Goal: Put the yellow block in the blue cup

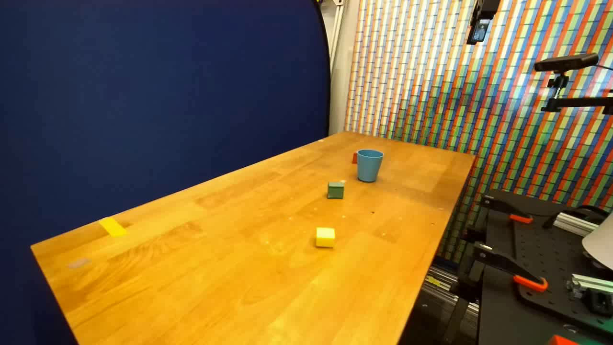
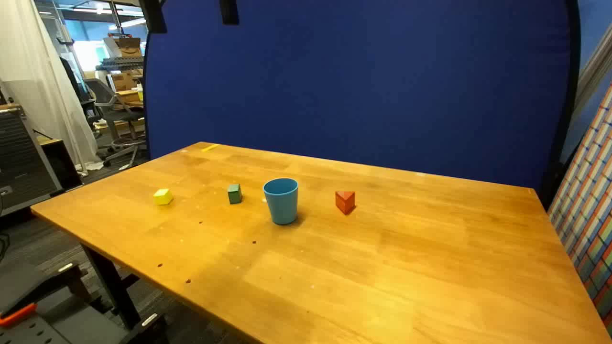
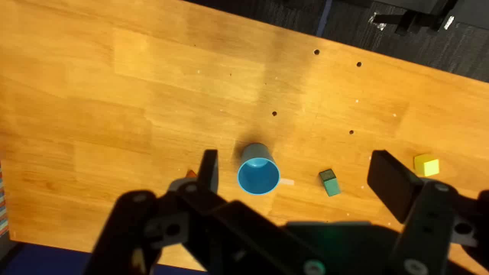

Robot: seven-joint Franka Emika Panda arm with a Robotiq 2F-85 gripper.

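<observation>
The yellow block (image 1: 325, 237) sits on the wooden table, apart from the other pieces; it also shows in an exterior view (image 2: 163, 197) and at the right of the wrist view (image 3: 426, 165). The blue cup (image 1: 369, 166) stands upright on the table, also in an exterior view (image 2: 282, 205). In the wrist view I see into the blue cup (image 3: 258, 176), and no block shows inside. My gripper (image 3: 300, 168) is open with fingers wide apart and nothing between them. It hangs high above the table; its two fingertips (image 2: 192, 21) show at the top of an exterior view.
A dark green block (image 2: 234, 194) lies between the yellow block and the cup. A red triangular block (image 2: 344, 202) stands on the cup's far side from it. Yellow tape (image 1: 113, 226) marks the table (image 1: 215, 268) edge. A camera on an arm (image 1: 565, 62) stands beyond the table.
</observation>
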